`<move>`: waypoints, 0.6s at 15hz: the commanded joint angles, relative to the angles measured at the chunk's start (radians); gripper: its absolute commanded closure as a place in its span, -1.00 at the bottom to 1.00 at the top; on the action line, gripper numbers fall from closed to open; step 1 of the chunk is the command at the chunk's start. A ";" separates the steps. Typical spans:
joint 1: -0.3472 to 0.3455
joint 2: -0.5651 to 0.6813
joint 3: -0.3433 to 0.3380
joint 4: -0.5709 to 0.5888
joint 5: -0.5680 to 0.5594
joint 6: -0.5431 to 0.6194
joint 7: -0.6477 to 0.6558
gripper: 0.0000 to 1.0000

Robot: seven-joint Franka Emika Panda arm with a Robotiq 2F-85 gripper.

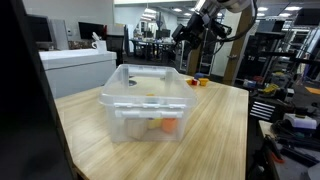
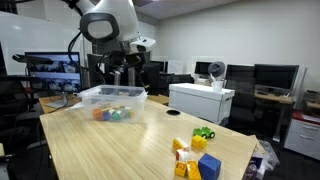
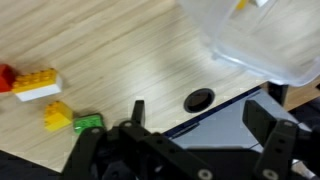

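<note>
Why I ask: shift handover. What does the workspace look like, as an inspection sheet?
Surface: wooden table, with a round grommet hole.
Job's things: clear bin holding coloured blocks; loose blocks at the table's end.
Clutter: bag of items at the table's edge, equipment beside the table.
Grippers: gripper open, empty, in the air above the table.
Cables: dark cable beside the arm.
Surroundings: white cabinet, monitors.
</note>
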 commanded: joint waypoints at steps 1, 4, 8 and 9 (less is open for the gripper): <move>-0.070 0.109 -0.054 0.019 -0.060 0.056 0.081 -1.00; -0.121 0.236 -0.094 0.056 -0.091 0.098 0.134 -1.00; -0.153 0.410 -0.108 0.163 -0.124 0.120 0.221 -1.00; -0.153 0.454 -0.110 0.203 -0.141 0.113 0.252 -1.00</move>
